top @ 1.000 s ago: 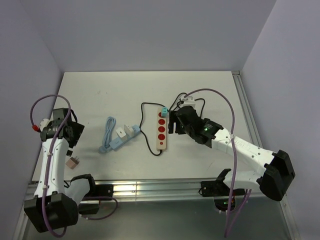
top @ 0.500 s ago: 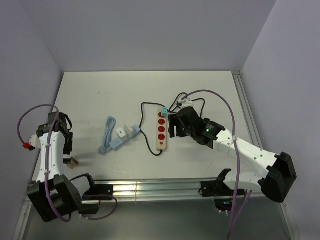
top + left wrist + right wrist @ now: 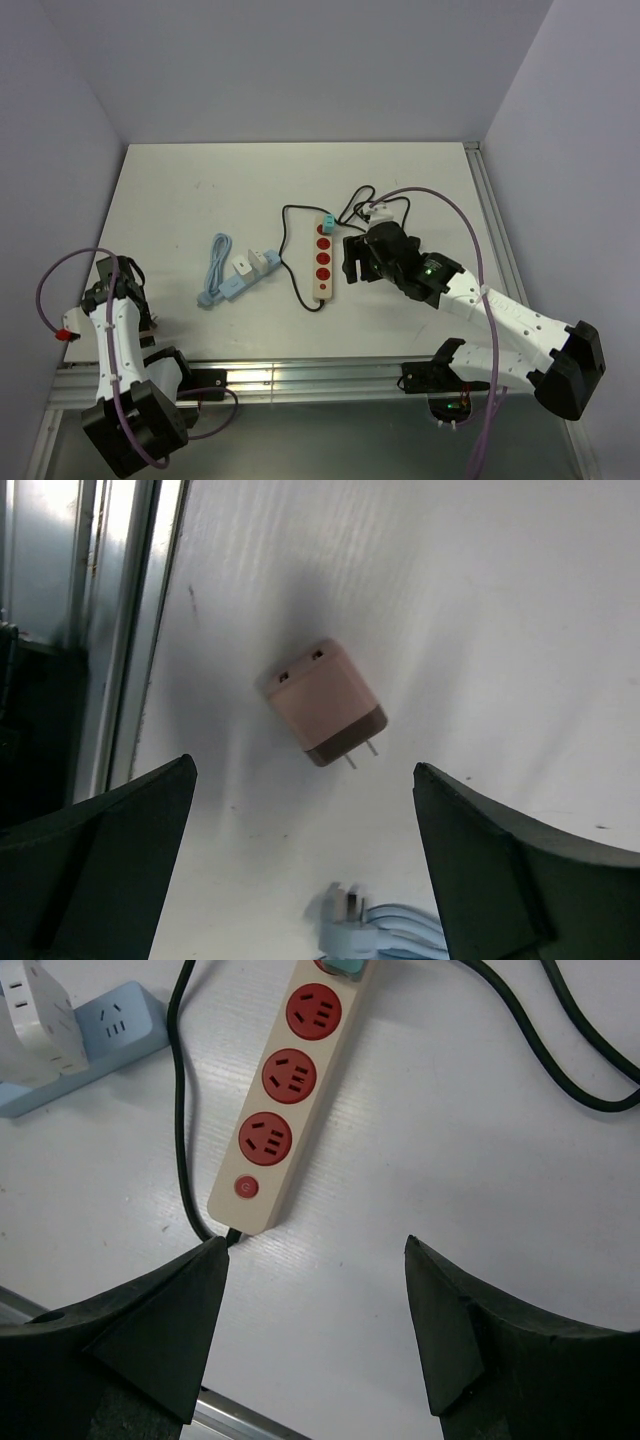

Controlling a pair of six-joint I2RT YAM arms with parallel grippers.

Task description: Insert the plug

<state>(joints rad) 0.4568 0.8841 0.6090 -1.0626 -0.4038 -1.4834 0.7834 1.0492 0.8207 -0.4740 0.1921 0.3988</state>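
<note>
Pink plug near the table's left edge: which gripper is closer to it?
Left. The left gripper hangs open directly above the pink plug; the right gripper is far off, beside the power strip.

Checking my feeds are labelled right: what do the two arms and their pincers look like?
Left arm and right arm: white links, black joints, each with a purple cable. The right arm shows a green light; the left cable has a red tag. The left pincer and right pincer have dark, wedge-shaped fingers.
</note>
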